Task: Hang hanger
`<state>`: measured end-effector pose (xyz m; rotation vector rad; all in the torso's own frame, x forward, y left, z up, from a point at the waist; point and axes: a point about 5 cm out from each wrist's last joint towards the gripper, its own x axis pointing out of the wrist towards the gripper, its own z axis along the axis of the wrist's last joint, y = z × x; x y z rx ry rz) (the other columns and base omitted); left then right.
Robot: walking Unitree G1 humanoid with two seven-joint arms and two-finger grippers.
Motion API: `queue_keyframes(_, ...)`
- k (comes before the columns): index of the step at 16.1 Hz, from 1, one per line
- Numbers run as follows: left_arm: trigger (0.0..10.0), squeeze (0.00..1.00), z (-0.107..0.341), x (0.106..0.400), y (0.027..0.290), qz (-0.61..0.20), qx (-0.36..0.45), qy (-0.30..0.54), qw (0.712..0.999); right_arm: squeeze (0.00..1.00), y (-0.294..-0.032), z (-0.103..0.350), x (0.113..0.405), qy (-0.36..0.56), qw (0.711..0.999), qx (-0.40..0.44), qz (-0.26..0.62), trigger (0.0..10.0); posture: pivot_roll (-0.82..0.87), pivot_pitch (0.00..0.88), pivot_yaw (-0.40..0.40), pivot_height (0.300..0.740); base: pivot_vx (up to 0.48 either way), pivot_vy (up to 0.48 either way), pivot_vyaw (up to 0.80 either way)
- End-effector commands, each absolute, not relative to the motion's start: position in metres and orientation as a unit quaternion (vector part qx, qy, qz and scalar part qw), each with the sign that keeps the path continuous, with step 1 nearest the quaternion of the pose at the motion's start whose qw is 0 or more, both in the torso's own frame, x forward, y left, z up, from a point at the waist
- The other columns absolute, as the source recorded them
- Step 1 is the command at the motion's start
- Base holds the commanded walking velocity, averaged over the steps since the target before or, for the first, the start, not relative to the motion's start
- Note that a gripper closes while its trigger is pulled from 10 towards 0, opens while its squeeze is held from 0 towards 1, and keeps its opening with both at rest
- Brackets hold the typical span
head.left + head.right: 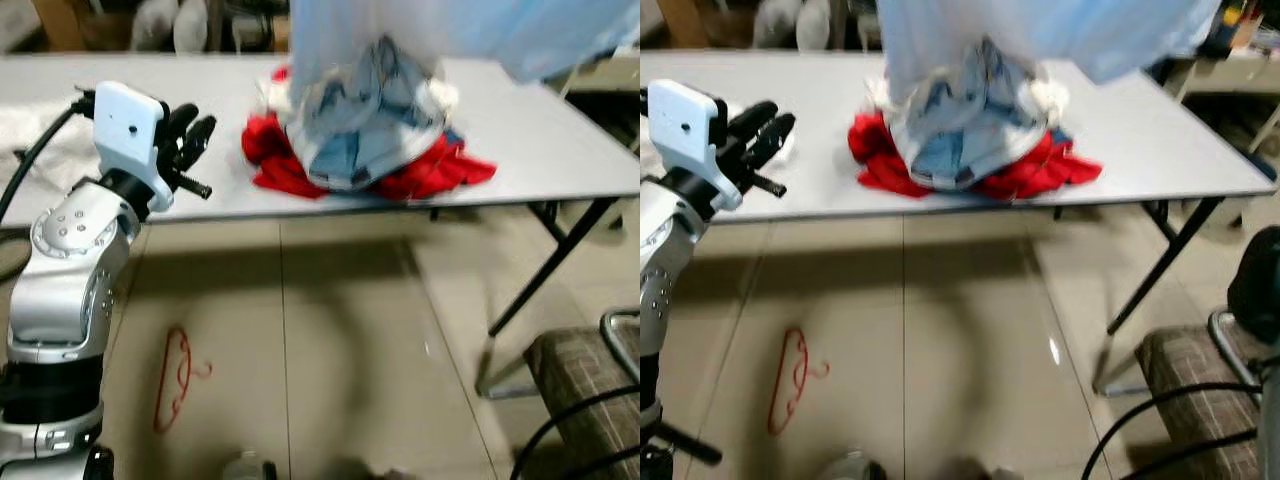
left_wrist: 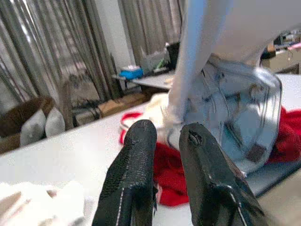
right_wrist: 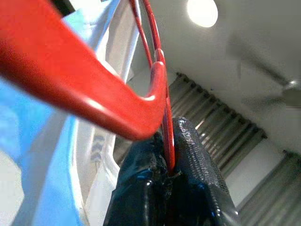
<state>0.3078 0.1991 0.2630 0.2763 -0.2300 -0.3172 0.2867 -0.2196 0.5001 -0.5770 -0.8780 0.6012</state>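
My right gripper [image 3: 167, 155] pinches a glossy red hanger [image 3: 84, 89] carrying a pale blue shirt [image 1: 470, 30] above the table [image 1: 560, 140]. My left gripper [image 2: 164, 141] hovers slightly parted, empty.

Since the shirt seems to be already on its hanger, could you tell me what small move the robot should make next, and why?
Probably lift the right gripper higher. It is shut on the red hanger, and the light blue shirt hangs low over the clothes pile on the table, so it should clear them before heading to a rail.
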Motion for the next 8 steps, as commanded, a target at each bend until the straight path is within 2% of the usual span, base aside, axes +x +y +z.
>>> queue_keyframes(1, 10.0, 0.00, 0.263, 0.306, 0.199, -0.159, 0.141, -0.114, 0.971, 0.00, -0.220, 0.512, 0.273, -0.438, 0.808, -0.266, 0.291, 10.0, -0.01, 0.000, -0.017, 0.740, 0.000, 0.000, 0.00)
queue_keyframes(8, 10.0, 0.00, 0.259, 0.305, 0.197, -0.156, 0.151, -0.102, 0.971, 0.00, -0.220, 0.535, 0.247, -0.472, 0.799, -0.165, 0.334, 10.0, -0.01, 0.000, -0.021, 0.740, 0.000, 0.000, 0.00)
